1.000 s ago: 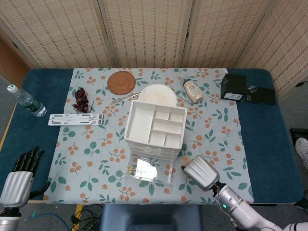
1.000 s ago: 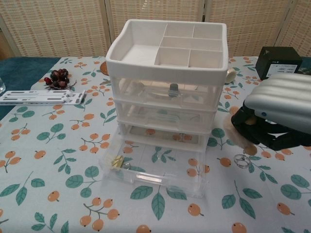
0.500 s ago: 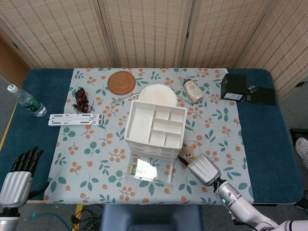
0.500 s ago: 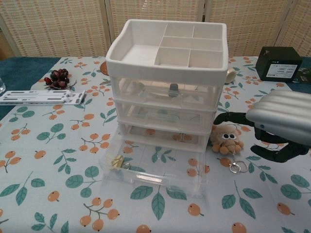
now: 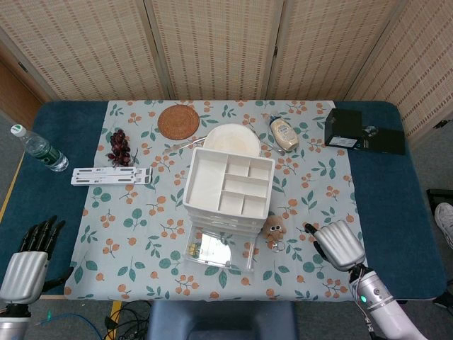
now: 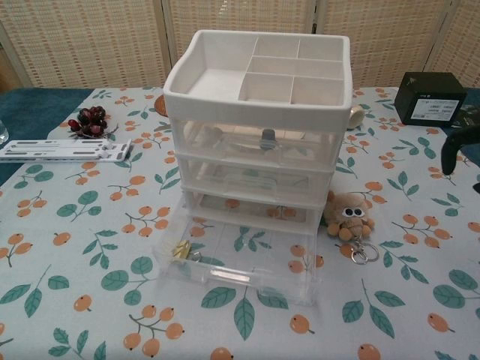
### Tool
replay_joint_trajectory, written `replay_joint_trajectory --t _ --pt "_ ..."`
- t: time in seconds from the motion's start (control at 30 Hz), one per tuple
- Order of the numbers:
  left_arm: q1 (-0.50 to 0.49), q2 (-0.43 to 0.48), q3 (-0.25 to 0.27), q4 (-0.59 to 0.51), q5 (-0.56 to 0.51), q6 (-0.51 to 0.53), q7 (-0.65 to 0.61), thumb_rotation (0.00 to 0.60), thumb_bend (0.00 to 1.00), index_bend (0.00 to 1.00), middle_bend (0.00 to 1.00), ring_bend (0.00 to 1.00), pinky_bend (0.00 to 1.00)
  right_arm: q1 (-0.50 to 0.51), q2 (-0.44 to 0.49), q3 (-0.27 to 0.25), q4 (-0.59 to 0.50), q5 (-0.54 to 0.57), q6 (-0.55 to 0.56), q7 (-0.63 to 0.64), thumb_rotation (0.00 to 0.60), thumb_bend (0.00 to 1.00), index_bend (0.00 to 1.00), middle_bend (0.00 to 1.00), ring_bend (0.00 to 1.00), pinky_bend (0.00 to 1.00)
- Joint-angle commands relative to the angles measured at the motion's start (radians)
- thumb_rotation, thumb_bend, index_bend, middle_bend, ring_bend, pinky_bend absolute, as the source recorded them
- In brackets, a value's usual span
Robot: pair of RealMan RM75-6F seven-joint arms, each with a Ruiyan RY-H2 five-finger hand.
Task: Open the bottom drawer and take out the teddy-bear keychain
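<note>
moved: right hand [image 5: 340, 244] pulled back right — teddy-bear keychain [image 5: 272, 228] left on counter [image 5: 396, 212]
relation: keychain lies left of right fingers, beside open bottom drawer [image 5: 216, 249]
fingers: right apart, empty; left hand [image 5: 28, 258] idle, apart

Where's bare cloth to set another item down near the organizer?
Free: the wide patch left of the drawer organizer, below the white rack; also right of the teddy-bear keychain, toward the right hand. Crowded: behind it, with plate, coaster, bottle.

My desk [image 5: 396, 234] carries a floral cloth [image 5: 141, 234]. On it, the drawer unit [image 5: 230, 188] sits centre. The teddy-bear keychain [image 5: 272, 228] lies at its 4 o'clock.
</note>
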Motion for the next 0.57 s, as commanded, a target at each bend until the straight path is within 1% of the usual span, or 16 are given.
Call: replay_joint_trajectory --t 0.03,0.07,0.1,0.13,0.17,0.23,0.33,0.47,0.57 --pt "-0.005 -0.006 -0.003 0.003 0.004 -0.001 0.001 0.600 0.20 0.05 0.00 0.01 0.07 -0.068 0.040 0.003 0.017 -0.002 0.070 0.060 0.600 0.47 0.39 0.78 0.80 0.99" --pt "-0.008 -0.009 -0.005 0.004 0.006 -0.002 0.002 0.600 0.20 0.05 0.00 0.01 0.07 -0.087 0.047 0.005 0.026 0.004 0.085 0.077 0.600 0.47 0.39 0.75 0.78 0.97" --pt "-0.010 -0.012 -0.007 0.005 0.008 -0.003 0.002 0.600 0.20 0.05 0.00 0.01 0.07 -0.100 0.051 0.005 0.033 0.008 0.095 0.090 0.600 0.47 0.39 0.71 0.73 0.93" --pt "-0.013 -0.015 -0.008 0.005 0.009 -0.005 0.004 0.600 0.20 0.05 0.00 0.01 0.07 -0.118 0.055 0.007 0.042 0.011 0.108 0.108 0.600 0.47 0.39 0.65 0.67 0.86" --pt "-0.015 -0.017 -0.009 0.005 0.010 -0.006 0.005 0.600 0.20 0.05 0.00 0.01 0.07 -0.131 0.056 0.009 0.051 0.013 0.118 0.124 0.600 0.47 0.38 0.62 0.64 0.83" --pt "-0.018 -0.023 -0.010 0.006 0.012 -0.008 0.007 0.600 0.20 0.05 0.00 0.01 0.07 -0.157 0.055 0.013 0.068 0.016 0.140 0.157 0.600 0.47 0.28 0.49 0.49 0.68" --pt "-0.022 -0.038 -0.014 0.005 0.011 -0.008 0.005 0.600 0.20 0.05 0.00 0.01 0.07 -0.203 0.047 0.025 0.102 0.013 0.183 0.217 0.600 0.47 0.22 0.39 0.37 0.56" --pt "-0.028 -0.053 -0.017 0.016 0.020 -0.006 0.000 0.600 0.20 0.05 0.00 0.01 0.07 -0.252 0.030 0.043 0.152 -0.002 0.239 0.271 0.600 0.47 0.20 0.35 0.31 0.51" --pt "-0.028 -0.056 -0.018 0.015 0.028 0.004 0.003 0.600 0.20 0.05 0.00 0.01 0.07 -0.282 0.027 0.050 0.165 -0.012 0.266 0.300 0.600 0.47 0.20 0.35 0.30 0.50"
